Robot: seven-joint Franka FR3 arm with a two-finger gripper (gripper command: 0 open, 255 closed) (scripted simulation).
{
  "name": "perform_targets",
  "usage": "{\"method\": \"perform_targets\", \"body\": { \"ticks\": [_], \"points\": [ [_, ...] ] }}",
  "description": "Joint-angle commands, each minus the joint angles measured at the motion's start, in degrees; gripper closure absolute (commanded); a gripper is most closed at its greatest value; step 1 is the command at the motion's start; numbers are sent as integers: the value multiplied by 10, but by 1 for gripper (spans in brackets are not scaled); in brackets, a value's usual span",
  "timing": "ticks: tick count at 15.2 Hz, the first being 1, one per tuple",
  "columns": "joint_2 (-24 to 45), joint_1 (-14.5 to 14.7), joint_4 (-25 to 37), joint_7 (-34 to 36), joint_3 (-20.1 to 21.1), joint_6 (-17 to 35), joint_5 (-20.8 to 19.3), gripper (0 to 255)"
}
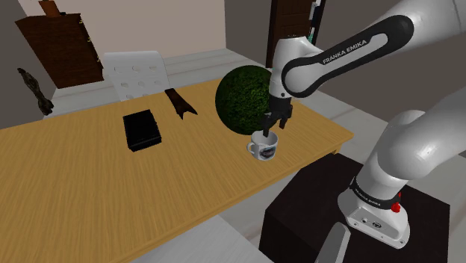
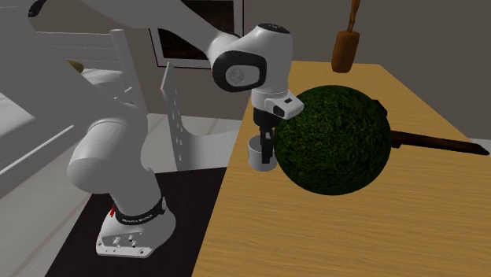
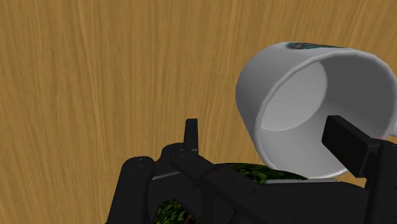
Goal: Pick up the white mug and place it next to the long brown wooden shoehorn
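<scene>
wooden table: white mug stands upright directly under my gripper. fingers spread apart, straddling one rim wall, holding nothing. shoehorn at mug's 10 o'clock, shoulder view.

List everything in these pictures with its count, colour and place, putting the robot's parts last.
table: one, light wood, under the other things
mug: one, white with dark print, upright on the table
ball: one, dark green, beside the mug
shoehorn: one, dark brown, on the table past the ball
box: one, black, flat on the table
chairs: two, white, one behind the table, one by the stand
cabinet: one, dark brown, shoulder view's upper left
stand: one, black, beside the table
arm: one, white with dark joints, on the stand
gripper: one, black, open, over the mug's rim
</scene>
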Motion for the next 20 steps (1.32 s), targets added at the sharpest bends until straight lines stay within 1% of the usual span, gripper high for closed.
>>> {"method": "perform_targets", "body": {
  "ticks": [1,3,11,12,13,14,15,17,20],
  "points": [
    [11,0,-7,0,1,19,1,0],
    [27,2,-17,-1,3,44,3,0],
    [27,3,-17,0,2,44,2,0],
    [26,4,-13,2,3,40,2,255],
    [20,4,-13,3,3,34,2,255],
    [31,2,-4,1,1,35,0,255],
    [32,0,-9,-4,-2,40,-1,255],
    [45,-6,10,-9,-7,34,-6,255],
    [43,-3,14,-3,-2,29,-4,255]
  ]
}}
